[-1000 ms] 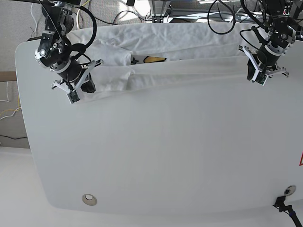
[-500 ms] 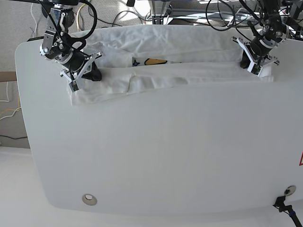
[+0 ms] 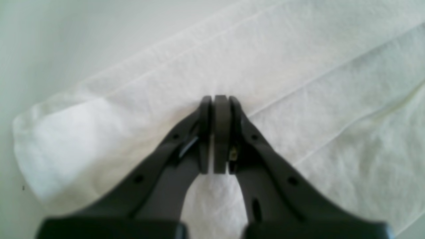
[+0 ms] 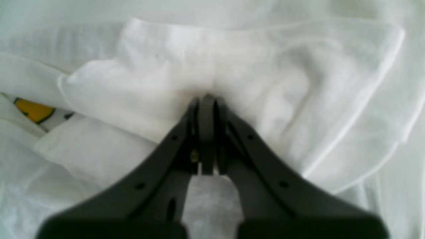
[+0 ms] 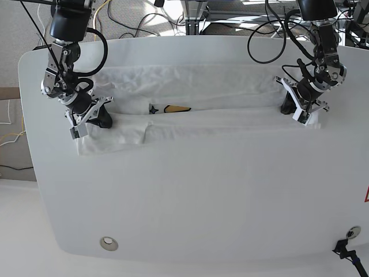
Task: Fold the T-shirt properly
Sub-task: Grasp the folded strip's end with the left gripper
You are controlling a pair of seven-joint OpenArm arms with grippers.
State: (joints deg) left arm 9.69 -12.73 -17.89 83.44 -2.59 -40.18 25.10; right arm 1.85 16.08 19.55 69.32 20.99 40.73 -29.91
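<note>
The white T-shirt (image 5: 219, 118) lies as a long folded band across the far half of the table (image 5: 202, 190). A strip of its print with a yellow patch (image 5: 173, 108) shows in the fold and also in the right wrist view (image 4: 33, 111). My right gripper (image 5: 104, 122) is low at the shirt's left end, shut, with the cloth (image 4: 265, 99) puckered at its tips (image 4: 206, 98). My left gripper (image 5: 286, 108) is low at the right end, shut on a folded edge of the cloth (image 3: 298, 66) at its tips (image 3: 217, 99).
Cables (image 5: 173, 11) hang behind the table's far edge. A round metal grommet (image 5: 108, 243) sits near the front left corner. A black connector (image 5: 346, 249) and a red mark (image 5: 366, 196) are at the right edge. The table's rounded edge runs close to the left arm's side.
Both grippers have come down to the table with the shirt's edge. The shirt has shifted toward the front and now lies flatter in a narrower band.
</note>
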